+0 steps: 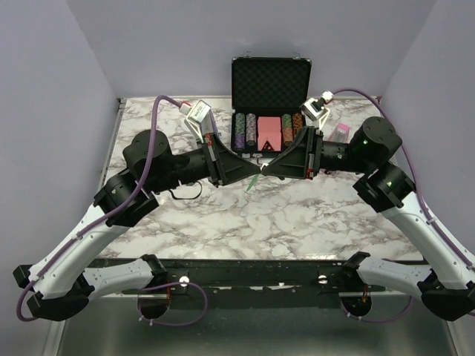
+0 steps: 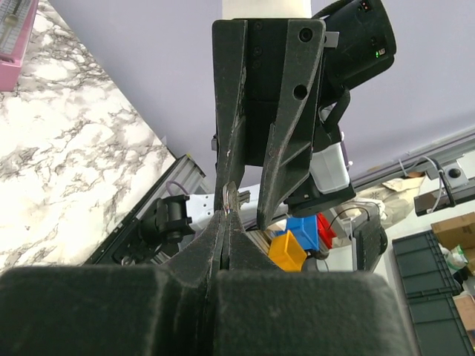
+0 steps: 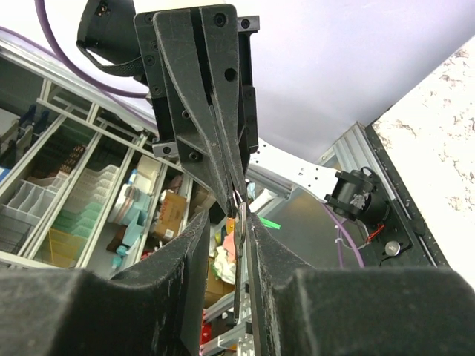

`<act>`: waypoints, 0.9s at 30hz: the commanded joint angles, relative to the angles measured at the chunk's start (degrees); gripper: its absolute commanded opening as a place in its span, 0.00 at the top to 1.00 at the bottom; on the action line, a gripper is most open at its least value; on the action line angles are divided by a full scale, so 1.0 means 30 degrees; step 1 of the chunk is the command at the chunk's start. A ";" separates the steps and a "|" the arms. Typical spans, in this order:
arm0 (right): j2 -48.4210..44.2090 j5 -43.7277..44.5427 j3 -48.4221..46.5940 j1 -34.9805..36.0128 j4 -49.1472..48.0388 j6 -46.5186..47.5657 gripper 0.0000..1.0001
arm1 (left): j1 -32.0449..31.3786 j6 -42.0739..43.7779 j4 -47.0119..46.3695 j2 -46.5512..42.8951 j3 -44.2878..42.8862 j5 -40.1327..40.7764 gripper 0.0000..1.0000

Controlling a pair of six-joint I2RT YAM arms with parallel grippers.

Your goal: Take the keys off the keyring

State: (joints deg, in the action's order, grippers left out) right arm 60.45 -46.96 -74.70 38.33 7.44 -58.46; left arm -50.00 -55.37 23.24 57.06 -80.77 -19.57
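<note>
My two grippers meet tip to tip above the table's middle. My left gripper (image 1: pixel 254 170) is shut on the thin metal ring of the keyring (image 2: pixel 228 197), which pokes out of its closed tips (image 2: pixel 226 215). The green tag (image 1: pixel 253 182) hangs just below the tips and also shows in the right wrist view (image 3: pixel 272 222). My right gripper (image 1: pixel 269 167) stands open, its jaws a finger-width apart (image 3: pixel 230 222). A thin silver key (image 3: pixel 241 222) stands edge-on between them, close against one finger, with a gap to the other.
An open black poker-chip case (image 1: pixel 271 81) with coloured chips stands at the back centre of the marble table (image 1: pixel 223 222). A small pink metronome-shaped object (image 1: pixel 340 133) stands right of the case, behind the right arm.
</note>
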 commanded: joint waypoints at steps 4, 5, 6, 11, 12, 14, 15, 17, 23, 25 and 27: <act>0.0154 0.0331 -0.0092 0.0086 0.0390 0.0764 0.70 | -0.0121 0.0059 -0.0454 0.0346 -0.0674 0.0372 1.00; 0.0125 0.0331 -0.0092 0.0115 0.0390 0.0794 0.71 | -0.0092 0.0031 -0.0424 0.0346 -0.0645 0.0372 1.00; 0.0096 0.0360 -0.0092 0.0115 0.0390 0.0852 0.72 | -0.0121 0.0088 -0.0366 0.0346 -0.0644 0.0401 1.00; 0.0037 0.0331 0.0025 0.0115 0.0390 0.0911 0.76 | -0.0121 0.0031 -0.0424 0.0229 -0.0469 0.0401 1.00; 0.0008 0.0331 0.0026 0.0115 0.0390 0.0911 0.77 | -0.0121 0.0059 -0.0424 0.0200 -0.0439 0.0401 1.00; -0.0021 0.0302 -0.0003 0.0115 0.0390 0.0911 0.78 | -0.0121 0.0060 -0.0395 0.0170 -0.0381 0.0401 1.00; -0.0021 0.0244 -0.0004 0.0115 0.0361 0.0940 0.78 | -0.0121 0.0060 -0.0424 0.0141 -0.0381 0.0430 1.00; -0.0051 0.0155 -0.0004 0.0115 0.0273 0.0941 0.81 | -0.0121 0.0060 -0.0424 0.0141 -0.0410 0.0343 1.00; -0.0197 -0.0254 0.0259 0.0115 -0.0458 0.0531 0.93 | -0.0121 0.0206 -0.0132 0.0082 -0.0468 -0.0125 1.00; -0.0255 -0.0401 0.0406 0.0115 -0.0663 0.0385 0.97 | -0.0121 0.0265 -0.0044 0.0024 -0.0498 -0.0446 1.00; -0.0256 -0.0518 0.0465 0.0115 -0.0839 0.0209 0.99 | -0.0121 0.0469 0.0161 0.0053 -0.0585 -0.0711 1.00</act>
State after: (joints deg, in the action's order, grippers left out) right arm 60.58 -46.76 -74.32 38.30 7.60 -57.12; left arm -50.02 -55.11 22.81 57.56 -81.23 -19.79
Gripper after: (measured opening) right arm 0.022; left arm 0.007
